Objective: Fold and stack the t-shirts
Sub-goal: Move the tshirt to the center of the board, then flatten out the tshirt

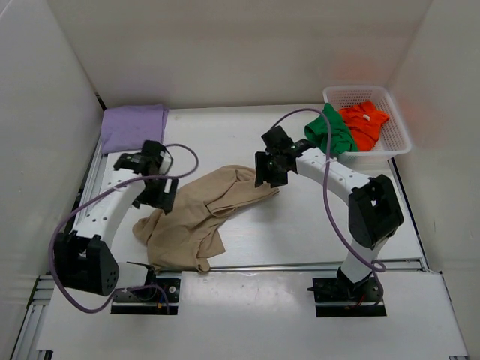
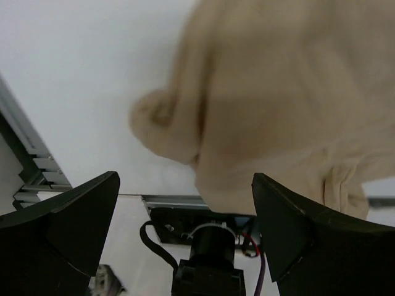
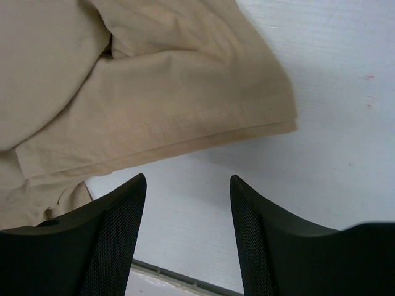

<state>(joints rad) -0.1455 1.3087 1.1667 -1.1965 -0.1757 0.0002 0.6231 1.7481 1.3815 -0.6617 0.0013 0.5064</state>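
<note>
Tan t-shirt [image 1: 199, 217] lies crumpled mid-desk [image 1: 300, 232], in reach of both arms. Left pincer [image 2: 185, 182] and right pincer [image 3: 188, 182] are both spread at opposite edges, pinching nothing. Lavender t-shirt [image 1: 133, 126] sits folded far-left, probably the stack base; green t-shirt [image 1: 330, 131] and orange-red t-shirt [image 1: 364, 124] queue in the basket [image 1: 397, 139].

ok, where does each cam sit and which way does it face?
Top external: above and behind the bases, looking down on the table; left arm and right arm show.
Left wrist: on the left arm, looking down and back toward the near rail; open left tool shows.
Right wrist: on the right arm, looking down; open right tool shows.
Shared: all three see the tan t-shirt.
</note>
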